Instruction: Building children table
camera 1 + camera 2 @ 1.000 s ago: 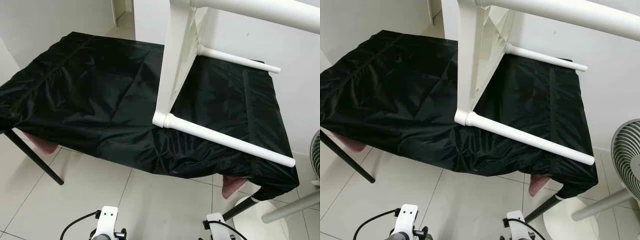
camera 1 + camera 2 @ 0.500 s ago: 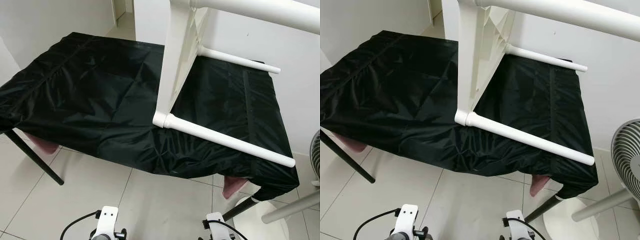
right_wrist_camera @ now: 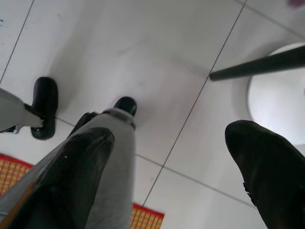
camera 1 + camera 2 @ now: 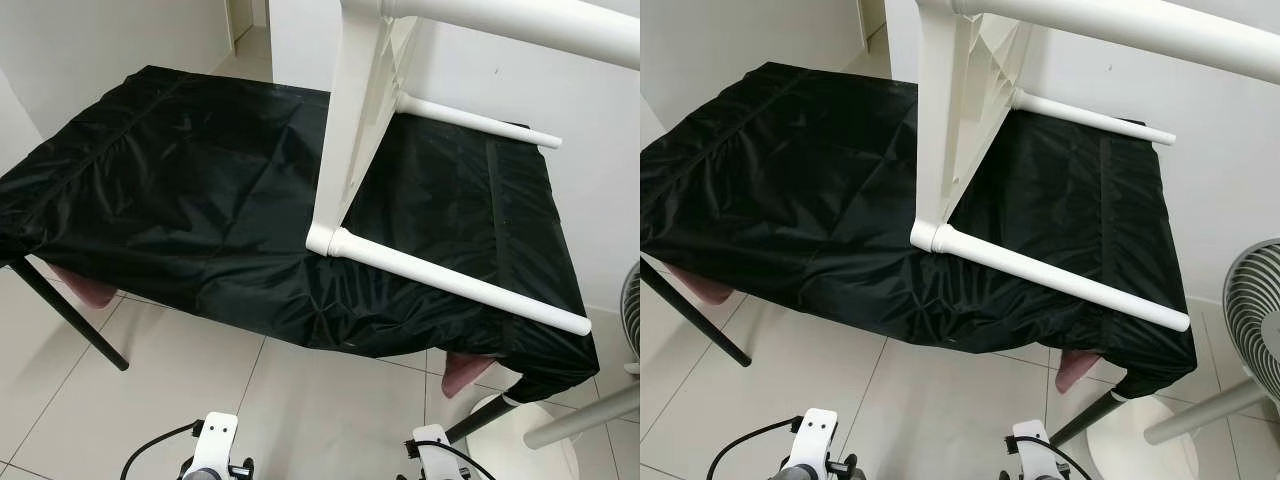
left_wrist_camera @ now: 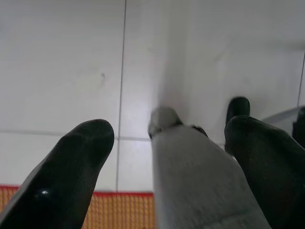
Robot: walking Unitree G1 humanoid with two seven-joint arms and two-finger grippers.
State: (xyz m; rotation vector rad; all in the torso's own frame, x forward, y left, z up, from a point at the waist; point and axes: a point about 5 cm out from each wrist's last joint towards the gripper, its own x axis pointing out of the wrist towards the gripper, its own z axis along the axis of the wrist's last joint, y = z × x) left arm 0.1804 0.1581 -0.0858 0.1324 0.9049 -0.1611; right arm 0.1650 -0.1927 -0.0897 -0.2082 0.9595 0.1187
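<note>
The white children's table [image 4: 352,150] lay tipped near the black-draped desk's [image 4: 180,190] right edge. Both grippers, left [image 5: 167,162] and right [image 3: 171,167], hung over floor tiles [image 4: 300,400], jaws apart.

Both arms hang low, left end effector [image 5: 167,171] and right end effector [image 3: 171,176] with fingers spread apart.
</note>
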